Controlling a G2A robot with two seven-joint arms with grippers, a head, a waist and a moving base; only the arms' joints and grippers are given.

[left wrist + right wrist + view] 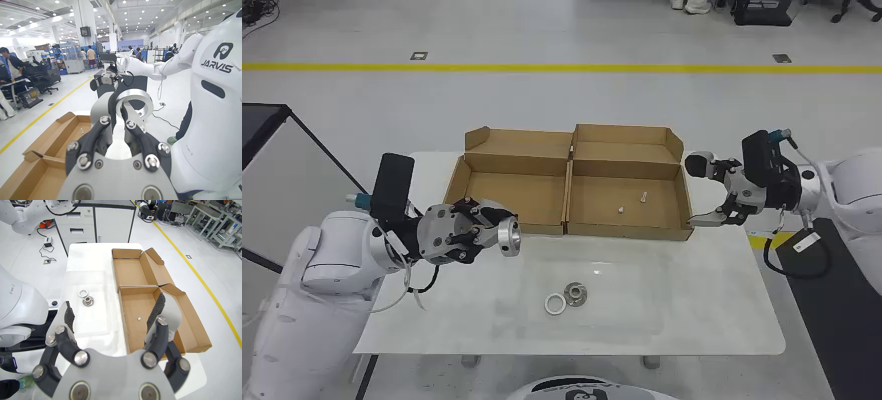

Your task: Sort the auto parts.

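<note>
Two parts lie loose on the desk [692, 310], a ring [556, 302] just beside a flanged hub [573, 293]; left claw [118, 109] grips a second metal ring [132, 93] near the left box [507, 195], right claw [704, 190] gapes empty beside the right box [662, 205] holding small bolts [622, 210].

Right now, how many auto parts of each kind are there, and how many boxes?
Metal ring: 2, one in the left gripper, one on the table
Flanged hub: 1
Bolt: 2, both in one box
Cardboard box: 2
Total: 5 parts, 2 boxes
</note>
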